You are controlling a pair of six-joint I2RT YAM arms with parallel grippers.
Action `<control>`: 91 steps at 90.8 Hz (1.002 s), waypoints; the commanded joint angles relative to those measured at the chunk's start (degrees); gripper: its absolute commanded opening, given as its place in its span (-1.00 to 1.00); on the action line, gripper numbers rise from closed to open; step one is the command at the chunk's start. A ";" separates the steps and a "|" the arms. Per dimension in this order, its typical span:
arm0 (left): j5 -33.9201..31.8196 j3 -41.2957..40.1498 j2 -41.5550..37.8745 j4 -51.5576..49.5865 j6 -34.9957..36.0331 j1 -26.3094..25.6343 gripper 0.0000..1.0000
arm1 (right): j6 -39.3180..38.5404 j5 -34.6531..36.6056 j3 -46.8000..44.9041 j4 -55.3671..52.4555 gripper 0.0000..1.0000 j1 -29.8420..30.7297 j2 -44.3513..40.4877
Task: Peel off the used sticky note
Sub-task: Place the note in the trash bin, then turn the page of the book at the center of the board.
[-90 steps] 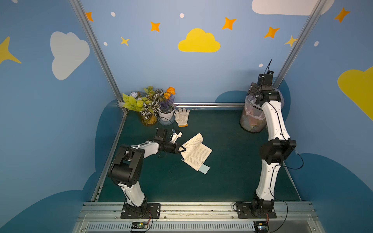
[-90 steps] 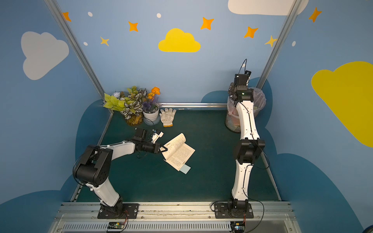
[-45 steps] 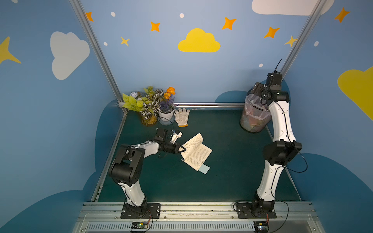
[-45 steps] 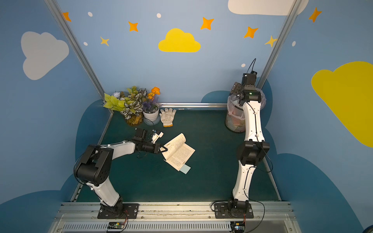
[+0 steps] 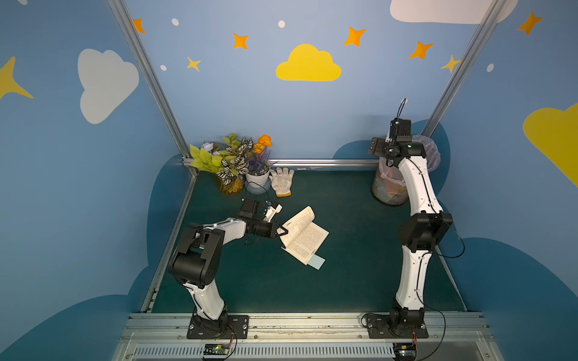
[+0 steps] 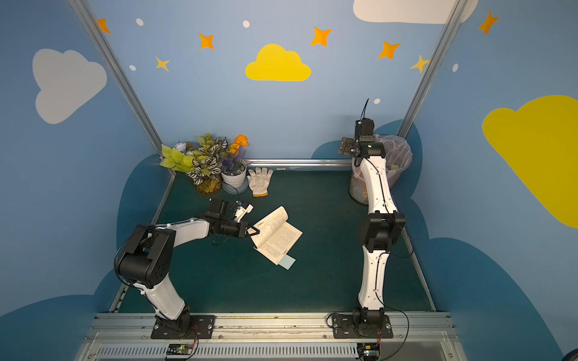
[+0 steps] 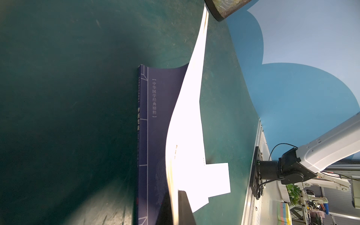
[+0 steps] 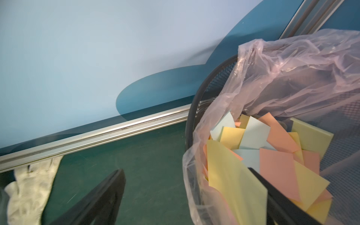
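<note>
1. Your dark green surface (image 5: 353, 268) sits inside blue walls painted with clouds and stars. Potted plants (image 5: 240, 162) and a white glove (image 5: 282, 182) are at the back.
2. The open book (image 5: 305, 237) lies mid-surface with some pages curving upward.
3. Your left claw (image 5: 283, 231) is pinched tight on the edge of those raised pages.
4. A pale blue sticky note (image 5: 316, 262) pokes out from the book's near corner, well apart from both claws.
5. Your right claw (image 8: 185, 170) stands wide open at the rim of the bin (image 8: 194, 109), with a yellow sticky note clinging to the inside of one finger.
6. Loose yellow, pink and blue notes (image 8: 272, 161) lie inside the pink-lined bin.
</note>
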 commanded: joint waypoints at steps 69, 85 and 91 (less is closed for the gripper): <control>-0.76 0.09 1.66 -3.09 0.66 0.68 -0.94 | 16.92 -18.31 -2.64 -2.90 0.94 -4.63 -13.73; -1.23 0.22 1.77 -3.01 0.46 0.73 -0.94 | 20.05 -18.23 -27.54 5.01 0.94 4.04 -29.67; -1.44 0.30 1.97 -3.00 0.25 0.76 -0.94 | 23.49 -18.38 -39.49 11.06 0.94 8.42 -35.71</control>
